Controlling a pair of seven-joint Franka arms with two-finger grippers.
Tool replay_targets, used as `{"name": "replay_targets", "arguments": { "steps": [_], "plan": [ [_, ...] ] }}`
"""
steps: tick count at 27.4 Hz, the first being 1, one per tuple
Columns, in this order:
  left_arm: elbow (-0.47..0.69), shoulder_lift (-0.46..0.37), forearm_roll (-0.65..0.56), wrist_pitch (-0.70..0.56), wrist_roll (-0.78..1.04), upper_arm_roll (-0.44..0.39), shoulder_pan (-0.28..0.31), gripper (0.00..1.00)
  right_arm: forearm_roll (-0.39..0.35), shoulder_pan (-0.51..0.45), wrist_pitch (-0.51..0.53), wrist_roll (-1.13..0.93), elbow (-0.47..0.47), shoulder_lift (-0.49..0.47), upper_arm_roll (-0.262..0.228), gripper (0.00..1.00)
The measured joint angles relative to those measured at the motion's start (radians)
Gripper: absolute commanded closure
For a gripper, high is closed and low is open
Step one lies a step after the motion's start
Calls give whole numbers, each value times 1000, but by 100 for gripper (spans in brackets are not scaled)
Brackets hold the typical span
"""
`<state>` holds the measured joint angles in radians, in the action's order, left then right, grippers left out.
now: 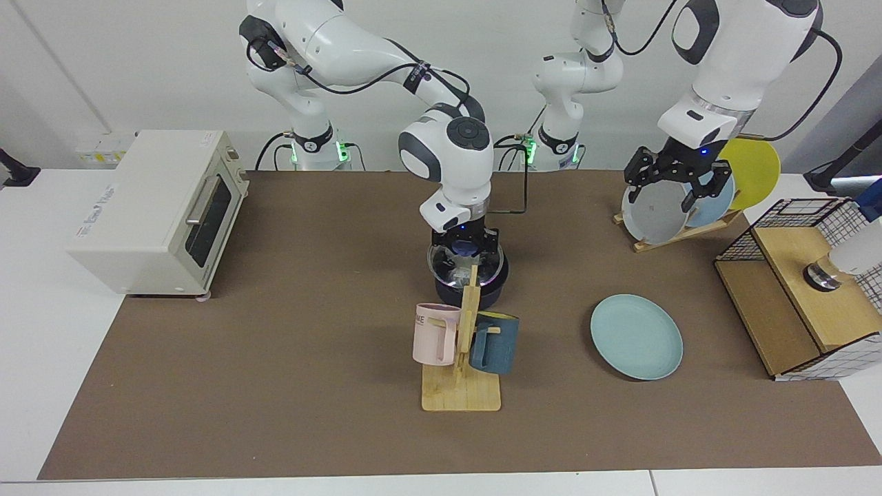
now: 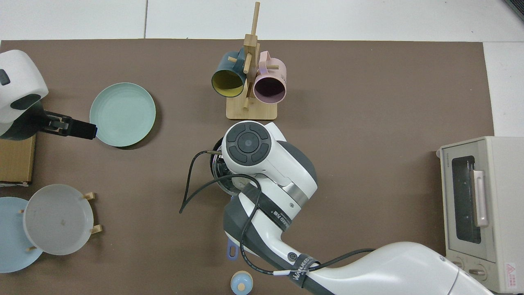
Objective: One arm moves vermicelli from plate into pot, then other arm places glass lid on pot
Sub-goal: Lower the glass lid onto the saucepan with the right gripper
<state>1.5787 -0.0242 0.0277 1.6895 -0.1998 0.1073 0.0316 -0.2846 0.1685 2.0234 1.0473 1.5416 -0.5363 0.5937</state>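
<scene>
Facing view: right gripper (image 1: 464, 246) with fingers clenched on the blue knob holds the glass lid (image 1: 460, 266) over the pot (image 1: 490, 288); left gripper (image 1: 674, 184), fingers spread, waits above the plate rack (image 1: 679, 234). Teal plate (image 1: 636, 336) lies bare.

In the facing view the pot (image 1: 475, 286) sits at frame centre with the glass lid (image 1: 460, 265) on top of it, directly behind the mug rack (image 1: 463, 358). The plate (image 1: 636, 336) lies right of the rack. A toaster oven (image 1: 158, 210) stands at the left edge; a plate rack (image 1: 672, 207) stands upper right.
</scene>
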Motion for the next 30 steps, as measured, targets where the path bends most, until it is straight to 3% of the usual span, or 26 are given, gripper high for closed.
{"name": "replay_targets", "arguments": {
  "steps": [17, 30],
  "plan": [
    [0, 0, 0, 0, 0, 3, 0, 0, -35, 37, -40, 0, -112, -85, 10, 100],
    [0, 0, 0, 0, 0, 5, 0, 0, -87, 35, -90, 0, -136, -101, 13, 100]
  ]
}}
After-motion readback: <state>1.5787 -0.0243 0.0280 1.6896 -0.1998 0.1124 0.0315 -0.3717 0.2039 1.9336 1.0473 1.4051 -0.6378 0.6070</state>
